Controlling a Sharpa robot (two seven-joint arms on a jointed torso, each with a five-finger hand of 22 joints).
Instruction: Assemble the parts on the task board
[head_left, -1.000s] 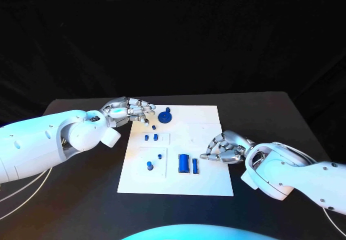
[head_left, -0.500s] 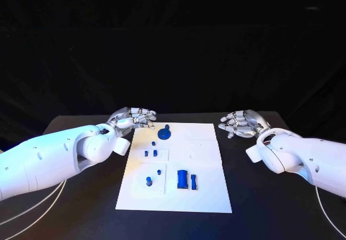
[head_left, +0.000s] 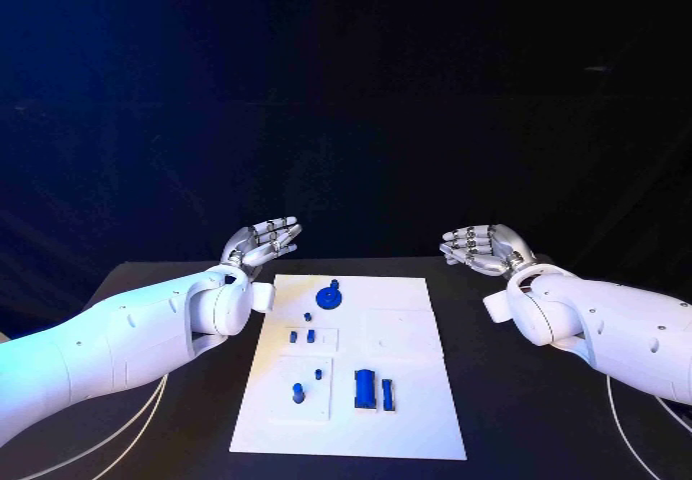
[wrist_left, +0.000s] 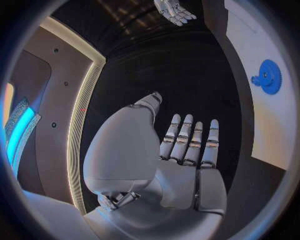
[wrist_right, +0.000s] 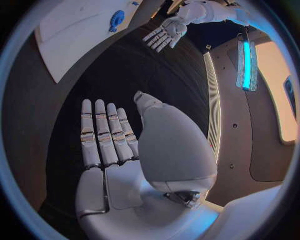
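Both hands have lifted off the task board (head_left: 404, 400): left hand (head_left: 260, 241) and right hand (head_left: 482, 248) hover spread, holding nothing, beyond its far corners. Small parts (head_left: 372, 388) blur together.

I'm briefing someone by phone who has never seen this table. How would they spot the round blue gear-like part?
Find the white task board in the middle of the black table. Go to its far end, between the two raised hands. The round blue part sits there alone, the only disc-shaped piece; the other blue parts are small pegs and bars nearer the robot.

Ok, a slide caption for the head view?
Both hands, left hand and right hand, open above the table, task board untouched.
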